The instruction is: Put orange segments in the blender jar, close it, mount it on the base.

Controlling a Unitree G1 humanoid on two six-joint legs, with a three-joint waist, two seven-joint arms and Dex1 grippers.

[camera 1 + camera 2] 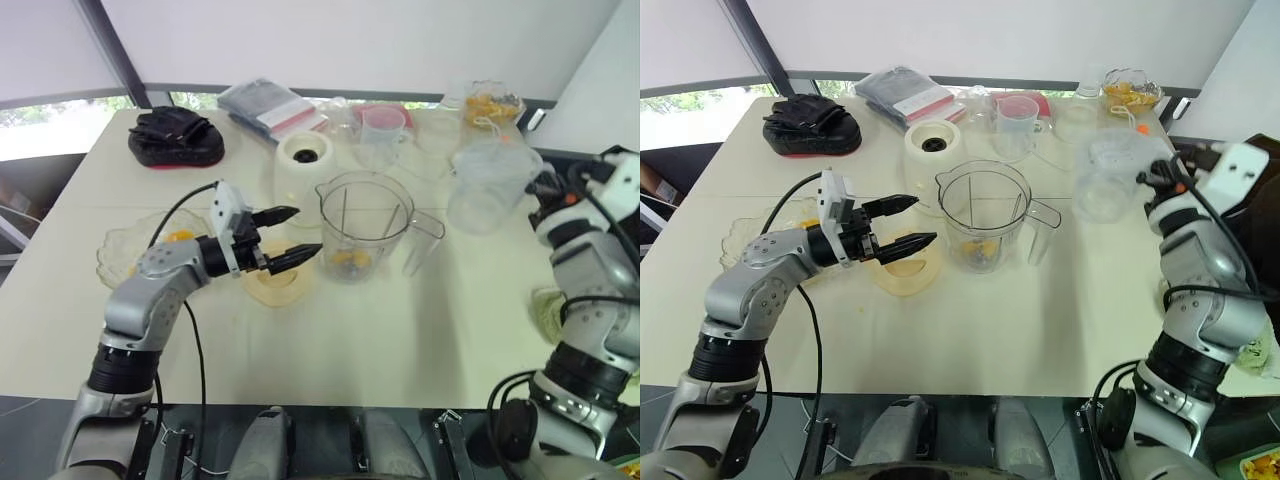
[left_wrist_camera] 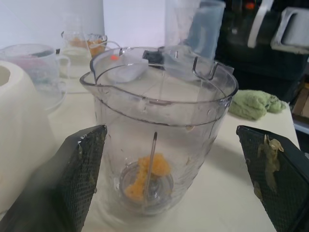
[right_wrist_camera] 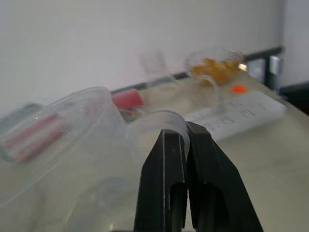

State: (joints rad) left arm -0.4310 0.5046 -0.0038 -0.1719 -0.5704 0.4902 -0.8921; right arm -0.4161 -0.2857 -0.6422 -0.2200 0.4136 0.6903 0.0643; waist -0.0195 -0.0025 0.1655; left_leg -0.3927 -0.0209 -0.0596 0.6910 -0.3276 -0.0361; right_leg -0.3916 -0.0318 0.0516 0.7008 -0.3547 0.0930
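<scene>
The clear blender jar [image 1: 365,222] stands upright mid-table with a few orange segments [image 2: 145,176] at its bottom. Just behind it to the left sits the white blender base [image 1: 303,162]. My left gripper [image 1: 306,232] is open beside the jar's left wall, its fingers [image 2: 72,186] pointing at the jar with nothing between them. At the right edge of the table my right gripper [image 1: 541,186] is shut on the rim of the clear plastic container [image 1: 487,182], which is tilted above the table. A glass dish [image 1: 125,250] with orange pieces lies at the left.
A pale yellow round dish [image 1: 276,286] lies under my left fingers. At the back are a black pouch [image 1: 176,138], packets [image 1: 272,106], a measuring cup [image 1: 381,131] and a bowl of orange pieces [image 1: 491,105]. A green cloth [image 1: 547,312] lies at the right edge.
</scene>
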